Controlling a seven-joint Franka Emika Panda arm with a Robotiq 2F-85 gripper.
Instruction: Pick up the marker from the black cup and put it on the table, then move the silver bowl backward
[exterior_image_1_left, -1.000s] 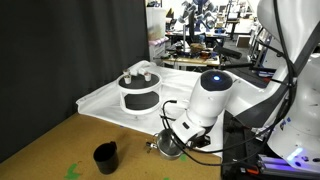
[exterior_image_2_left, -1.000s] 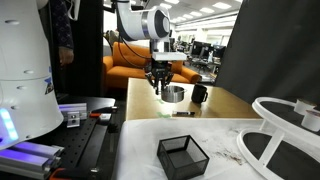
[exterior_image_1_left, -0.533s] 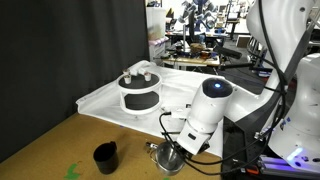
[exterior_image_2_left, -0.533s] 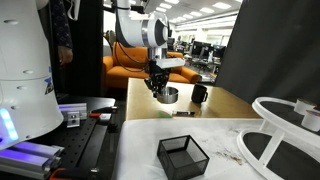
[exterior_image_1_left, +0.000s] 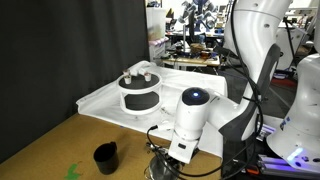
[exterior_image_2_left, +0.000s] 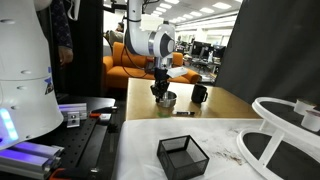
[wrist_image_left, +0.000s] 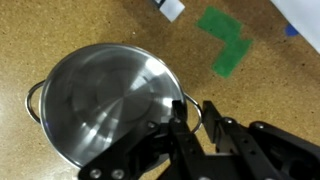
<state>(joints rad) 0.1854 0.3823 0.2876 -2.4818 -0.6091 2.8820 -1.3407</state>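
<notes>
1. Jaw state. My gripper (wrist_image_left: 196, 120) is closed down to a narrow gap on the rim of the bowl (wrist_image_left: 100, 100). In the wrist view one finger sits inside the rim and the other outside it, next to one of the bowl's small loop handles. The metal wall and the loop handle are between my fingers.

2. Bowl position. The bowl stands upright on the table (wrist_image_left: 70, 25). In an exterior view I come straight down onto the bowl (exterior_image_2_left: 166, 100) from above, and my body covers part of it.

3. Cup position. The cup (exterior_image_2_left: 199, 95) stands upright on the table just beside the bowl, not touching it. Its handle can be made out.

4. Marker position. The marker (exterior_image_2_left: 183, 113) lies flat on the table, apart from both the cup and the bowl, on the side nearer that camera.

5. Surroundings. A green mark (wrist_image_left: 225, 42) is on the table near the bowl. A white cloth (exterior_image_1_left: 105, 100) carrying a round stack (exterior_image_1_left: 140, 90) lies beyond the cup (exterior_image_1_left: 105, 157). A black box (exterior_image_2_left: 183, 155) sits well apart from the bowl.
</notes>
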